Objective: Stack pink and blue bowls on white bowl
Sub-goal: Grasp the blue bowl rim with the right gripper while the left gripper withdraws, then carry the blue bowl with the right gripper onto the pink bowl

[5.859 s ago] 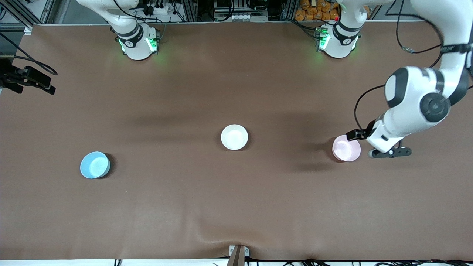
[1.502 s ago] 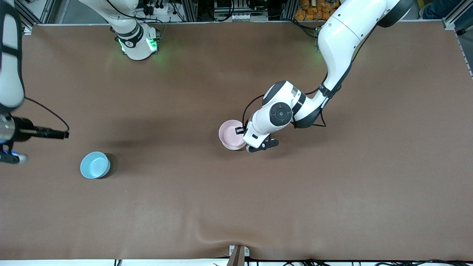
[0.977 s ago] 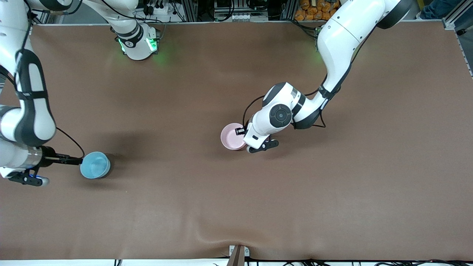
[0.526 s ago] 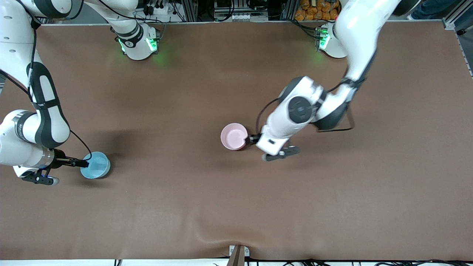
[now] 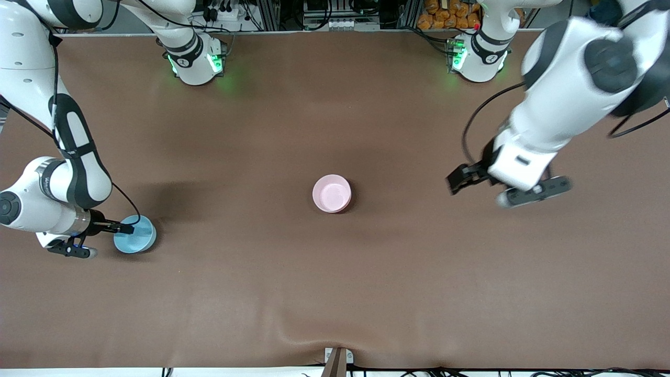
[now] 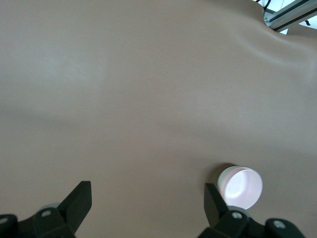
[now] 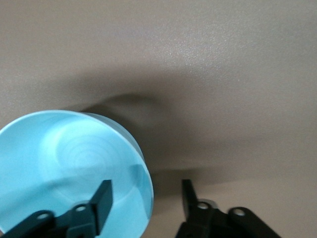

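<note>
One bowl stacked: pink bowl (image 5: 332, 193) now on white | left hand (image 5: 473, 177) released it, fingers apart, pulled clear | your right hand (image 7: 144, 197) straddles blue bowl (image 5: 135, 234) rim, closing.

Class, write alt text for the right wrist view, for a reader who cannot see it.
The right gripper straddles the rim of the blue bowl, one of its jaws inside the bowl and the other outside over the brown table. The bowl sits upright and casts a dark shadow.
</note>
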`<action>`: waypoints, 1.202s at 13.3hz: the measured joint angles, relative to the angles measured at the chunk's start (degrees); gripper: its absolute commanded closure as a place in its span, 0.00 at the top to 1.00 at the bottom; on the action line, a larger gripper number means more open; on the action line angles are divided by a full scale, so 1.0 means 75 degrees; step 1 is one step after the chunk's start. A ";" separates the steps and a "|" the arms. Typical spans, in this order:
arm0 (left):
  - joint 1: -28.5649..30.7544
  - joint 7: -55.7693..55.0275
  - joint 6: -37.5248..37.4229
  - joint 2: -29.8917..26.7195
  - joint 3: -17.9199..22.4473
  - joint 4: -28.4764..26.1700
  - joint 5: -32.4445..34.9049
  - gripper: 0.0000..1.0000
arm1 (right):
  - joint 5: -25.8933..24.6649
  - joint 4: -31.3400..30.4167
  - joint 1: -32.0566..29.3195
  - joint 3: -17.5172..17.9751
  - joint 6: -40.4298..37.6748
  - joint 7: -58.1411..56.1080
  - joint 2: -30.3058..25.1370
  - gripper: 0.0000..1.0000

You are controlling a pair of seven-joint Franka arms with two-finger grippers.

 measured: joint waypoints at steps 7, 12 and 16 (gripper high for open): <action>0.1062 0.1576 -0.1360 -0.1015 0.0047 -0.0093 0.0011 1.00 | 0.0016 0.0020 0.0005 0.0065 -0.0307 -0.0041 -0.0222 0.00; 0.1192 0.1837 -0.1656 -0.1334 0.0064 -0.0150 0.0011 1.00 | 0.0510 0.0108 0.0077 0.0414 -0.1511 -0.0021 -0.1074 0.00; 0.1342 0.2094 -0.1658 -0.1336 0.0076 -0.0166 0.0011 1.00 | 0.1342 0.0104 0.0471 0.1003 -0.2092 0.0201 -0.1916 0.00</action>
